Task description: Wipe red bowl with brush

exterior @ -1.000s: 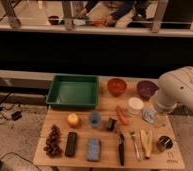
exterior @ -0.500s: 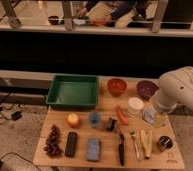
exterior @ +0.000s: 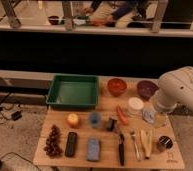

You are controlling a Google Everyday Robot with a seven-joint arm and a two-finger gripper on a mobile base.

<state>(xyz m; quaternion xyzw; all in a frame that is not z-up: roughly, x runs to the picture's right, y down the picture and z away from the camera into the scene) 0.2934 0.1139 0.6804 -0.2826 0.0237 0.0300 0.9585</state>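
The red bowl [exterior: 117, 86] is small, round and orange-red, and stands at the back of the wooden table [exterior: 105, 161], just right of the green tray. A dark purple bowl [exterior: 147, 89] stands to its right. A long black-handled tool [exterior: 121, 146], possibly the brush, lies near the front edge, with a pale-handled utensil [exterior: 135, 145] beside it. My white arm [exterior: 182, 89] reaches in from the right. My gripper [exterior: 151, 116] hangs well above the table's right side, in front of the purple bowl and to the right of and in front of the red bowl. It holds nothing that I can see.
A green tray [exterior: 73, 91] sits at the back left. Also on the table are a white round lid [exterior: 135, 104], a carrot [exterior: 122, 115], a blue cup [exterior: 94, 119], an orange [exterior: 73, 119], grapes [exterior: 53, 140], a black remote [exterior: 70, 143], a blue sponge [exterior: 93, 148], a banana [exterior: 146, 143] and a can [exterior: 163, 143].
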